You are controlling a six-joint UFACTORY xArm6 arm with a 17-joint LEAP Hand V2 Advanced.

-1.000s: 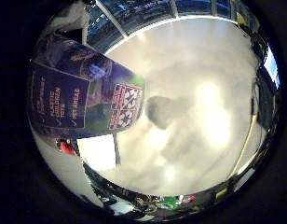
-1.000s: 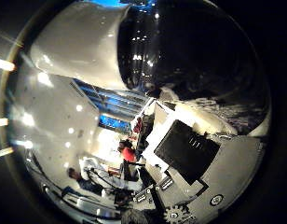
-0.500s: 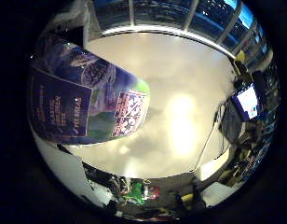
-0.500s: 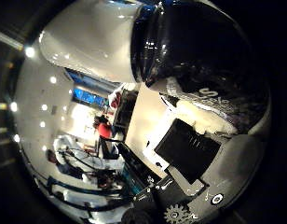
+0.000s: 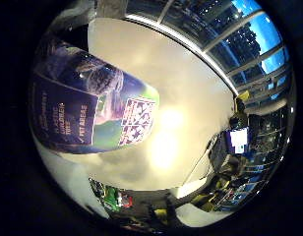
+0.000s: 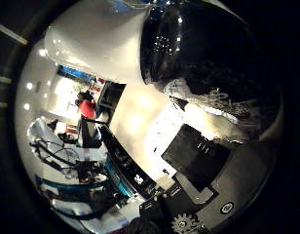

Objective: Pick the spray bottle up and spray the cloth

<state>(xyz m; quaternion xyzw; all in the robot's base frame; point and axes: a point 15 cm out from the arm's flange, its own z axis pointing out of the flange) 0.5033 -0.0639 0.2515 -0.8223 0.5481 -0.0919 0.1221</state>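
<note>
Against the palm lay the spray bottle (image 5: pixel 92 115) — its labelled body filled much of the little-finger view, well above the white table (image 5: pixel 191 88). The hand (image 6: pixel 203 180) seemingly gripped the bottle — the fingers themselves barely showed.

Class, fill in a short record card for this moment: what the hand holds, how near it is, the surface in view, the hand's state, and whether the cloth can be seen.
object at palm: spray bottle, purple and green label, white upper part in the thumb side view
closeness: fills much of both views, so close to the palm
hand: right hand, black and white parts beside the bottle
hand state: appears shut on the spray bottle; fingers only partly visible
surface: pale table
cloth: visible in the thumb side view
</note>
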